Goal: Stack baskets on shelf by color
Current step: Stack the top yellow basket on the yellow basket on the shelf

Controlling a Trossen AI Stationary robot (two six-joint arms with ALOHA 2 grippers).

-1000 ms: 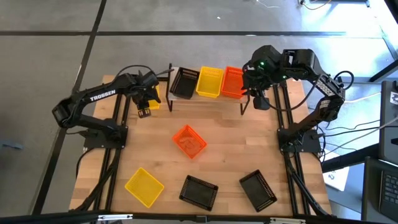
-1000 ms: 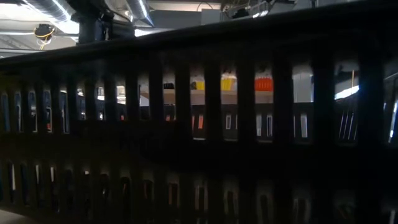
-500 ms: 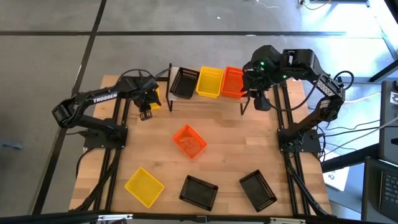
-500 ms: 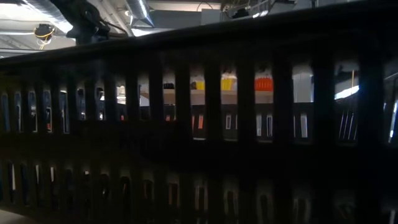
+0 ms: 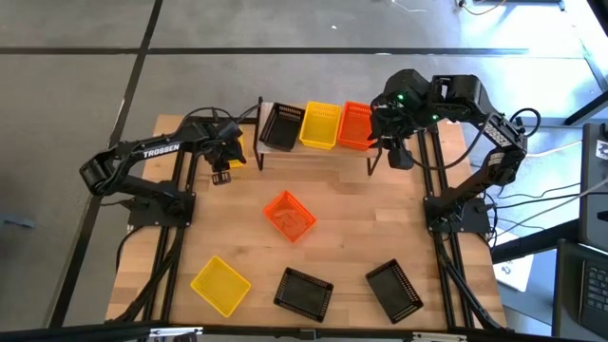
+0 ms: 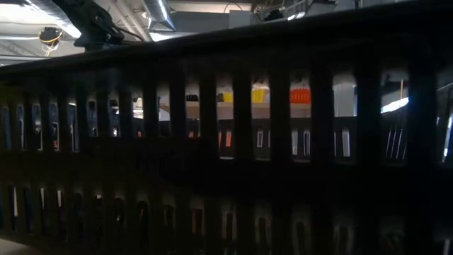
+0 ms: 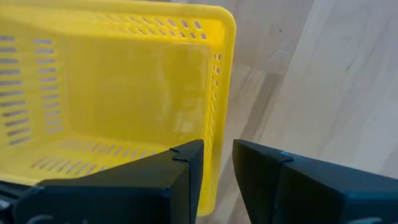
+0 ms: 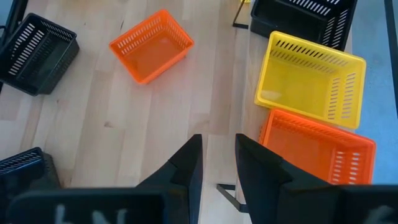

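Observation:
My left gripper (image 5: 222, 171) stands at the table's far left, part open around the wall of a yellow basket (image 7: 112, 93) that the arm partly hides from above (image 5: 235, 149). The shelf (image 5: 267, 109) at the far edge carries a black basket (image 5: 282, 126), a yellow basket (image 5: 320, 125) and an orange basket (image 5: 354, 125) side by side. My right gripper (image 8: 218, 155) hovers over the shelf's right end (image 5: 393, 152), fingers close together, holding nothing. An orange basket (image 5: 289, 216) sits mid-table. A yellow basket (image 5: 220, 285) and two black baskets (image 5: 304, 292) (image 5: 394, 291) sit near the near edge. My left gripper straddles the yellow basket's side wall (image 7: 212, 168) near a corner, one finger inside the basket and one outside. The fingers come from above, pointing down into the open top. Whether the basket's bottom is off the table I cannot tell.
A black basket wall (image 6: 226, 177) stands right before the low camera, and only its slots show the shelf behind. Bare wood lies between the shelf and the mid-table orange basket. The arm bases stand at the table's left and right sides.
My left arm has come down a little, and in the low view its upper part has gone from upright to slanted. The right arm has kept still.

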